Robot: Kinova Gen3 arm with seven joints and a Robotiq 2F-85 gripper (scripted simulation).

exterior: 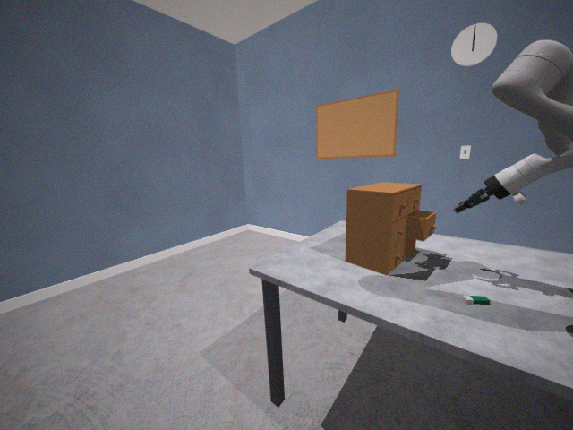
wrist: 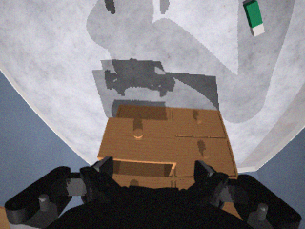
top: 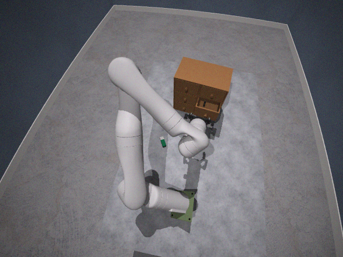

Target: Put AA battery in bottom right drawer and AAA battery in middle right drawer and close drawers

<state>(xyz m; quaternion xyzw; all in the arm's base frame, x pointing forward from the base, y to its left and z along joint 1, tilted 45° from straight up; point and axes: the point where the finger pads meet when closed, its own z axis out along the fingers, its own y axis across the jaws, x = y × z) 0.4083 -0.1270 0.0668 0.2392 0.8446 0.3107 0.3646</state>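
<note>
The brown chest (top: 204,73) (exterior: 367,222) (wrist: 231,152) stands upright on the table. Its right middle-row drawer (top: 213,106) (exterior: 424,227) (wrist: 116,138) is pulled out and looks about level. A small dark battery (top: 204,104) lies inside it, towards its left side; its size is too small to tell for certain whether it is the AAA. The other drawers look pushed in; the right bottom one (wrist: 143,113) is mostly in shadow. No second battery shows. My gripper (top: 199,117) (exterior: 457,210) (wrist: 153,168) is open and empty, in front of and above the open drawer, apart from it.
A green and white block (top: 162,142) (exterior: 477,299) (wrist: 254,16), like an eraser, lies on the table (top: 235,166) (exterior: 319,272), in front of the chest and to its left. The arm's green base plate (top: 188,216) is at the table's near part. The arm's shadows fall across the table.
</note>
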